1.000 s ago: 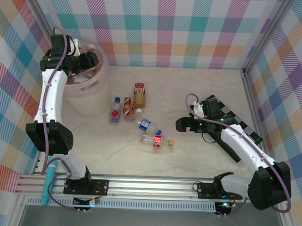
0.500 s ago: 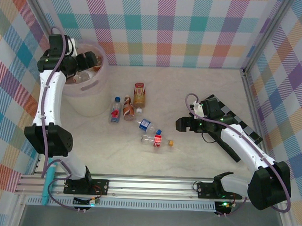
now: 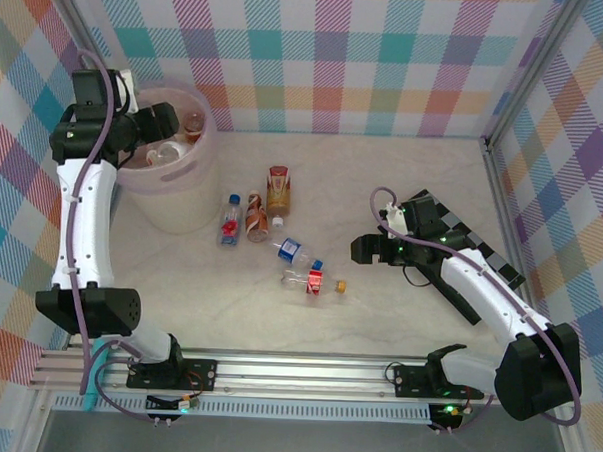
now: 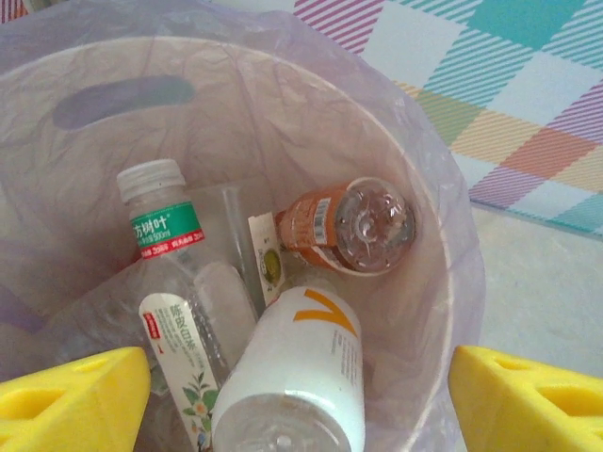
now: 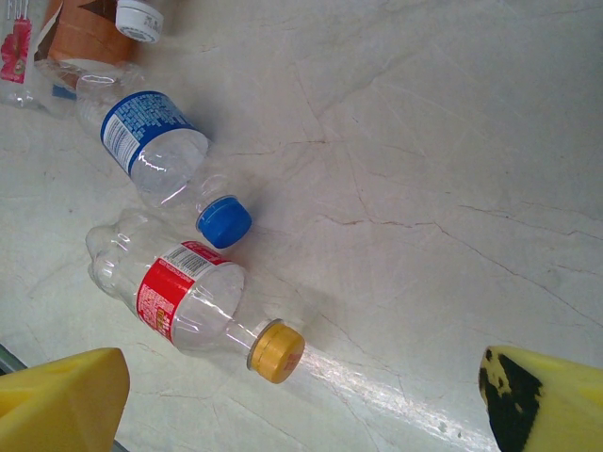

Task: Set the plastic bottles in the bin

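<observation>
The bin (image 3: 182,206), a pale pink tub, stands at the far left. My left gripper (image 3: 149,127) hangs open and empty over its inside. Looking down into the bin (image 4: 415,141), I see my left gripper (image 4: 300,407) above a white bottle (image 4: 301,377), an orange one (image 4: 344,226), a green-labelled one (image 4: 160,226) and a leaf-labelled one (image 4: 179,348). On the table lie a red-labelled bottle (image 3: 229,221), a brown one (image 3: 256,216), a tan one (image 3: 277,190), a blue-labelled one (image 3: 290,251) and a yellow-capped one (image 3: 314,280). My right gripper (image 3: 366,249) is open, right of the yellow-capped bottle (image 5: 188,297).
A black checkered strip (image 3: 464,293) lies under my right arm. Plaid walls close the back and sides, with a metal post (image 3: 503,185) at the right. A rail (image 3: 275,370) runs along the near edge. Bare table (image 5: 424,188) lies between the right fingers.
My left arm has swung left and slightly toward the front, taking the gripper from the bin's middle toward its left rim. The right arm and the table bottles have not moved.
</observation>
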